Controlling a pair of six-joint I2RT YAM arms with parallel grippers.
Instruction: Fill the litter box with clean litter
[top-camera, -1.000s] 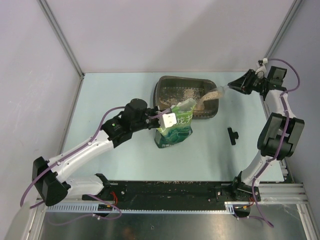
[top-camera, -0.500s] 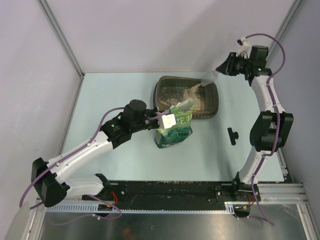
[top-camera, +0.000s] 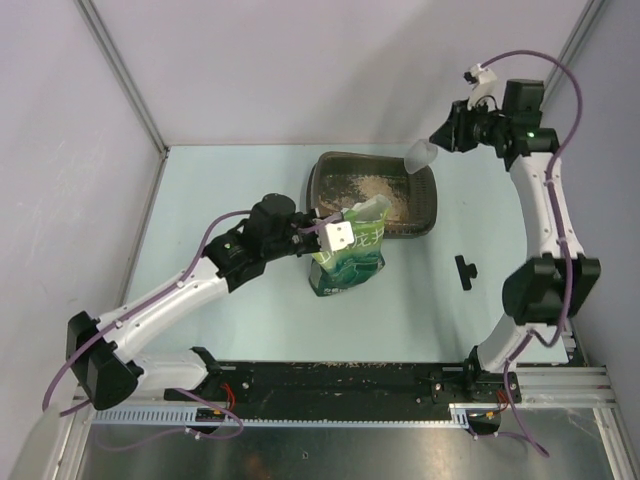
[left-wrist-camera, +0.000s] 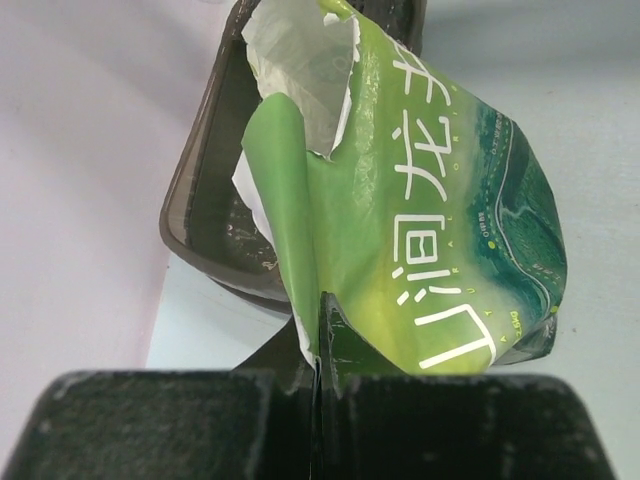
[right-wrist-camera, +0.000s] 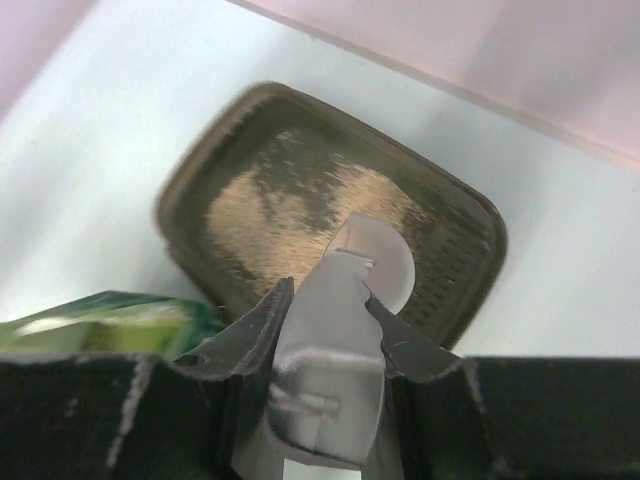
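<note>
The dark grey-brown litter box (top-camera: 428, 200) lies at the table's back centre, with tan clean litter (top-camera: 378, 187) spread over its floor; both also show in the right wrist view, the box (right-wrist-camera: 470, 270) and the litter (right-wrist-camera: 270, 220). My left gripper (top-camera: 322, 232) is shut on the edge of the green pouch (top-camera: 352, 255), which stands open against the box's near rim (left-wrist-camera: 200, 215); the pouch fills the left wrist view (left-wrist-camera: 430, 220). My right gripper (top-camera: 437, 140) is shut on a clear plastic scoop (top-camera: 421, 155), held above the box's far right corner; the scoop (right-wrist-camera: 345, 330) looks empty.
A small black clip (top-camera: 465, 270) lies on the table to the right of the pouch. Grey walls stand close behind the box and on both sides.
My right gripper has risen and swung back with the scoop, tipping its litter into the box; the scoop is now empty and more litter lies on the floor. The left arm has held still.
</note>
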